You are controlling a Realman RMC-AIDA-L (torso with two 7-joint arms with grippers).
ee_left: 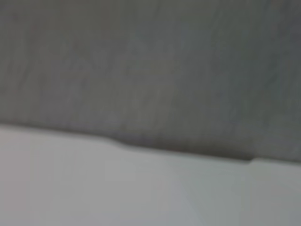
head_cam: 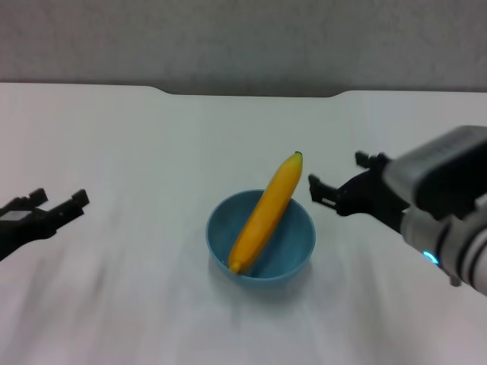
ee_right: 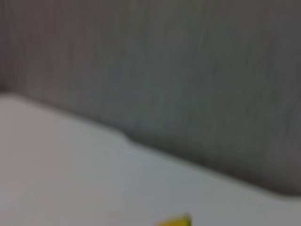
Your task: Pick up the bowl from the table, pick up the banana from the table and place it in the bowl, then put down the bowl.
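Note:
The light-blue bowl (head_cam: 261,245) stands on the white table (head_cam: 137,152) near the middle. The yellow banana (head_cam: 265,212) lies in it, leaning over the far rim with its dark tip up. My right gripper (head_cam: 336,180) is open and empty, just right of the banana's upper end. My left gripper (head_cam: 59,199) is open and empty, far left of the bowl. In the right wrist view only the banana's tip (ee_right: 176,220) shows. The left wrist view shows only table (ee_left: 141,188) and wall.
A grey wall (head_cam: 243,38) runs behind the table. The table's far edge has a shallow notch (head_cam: 251,93). White tabletop lies on all sides of the bowl.

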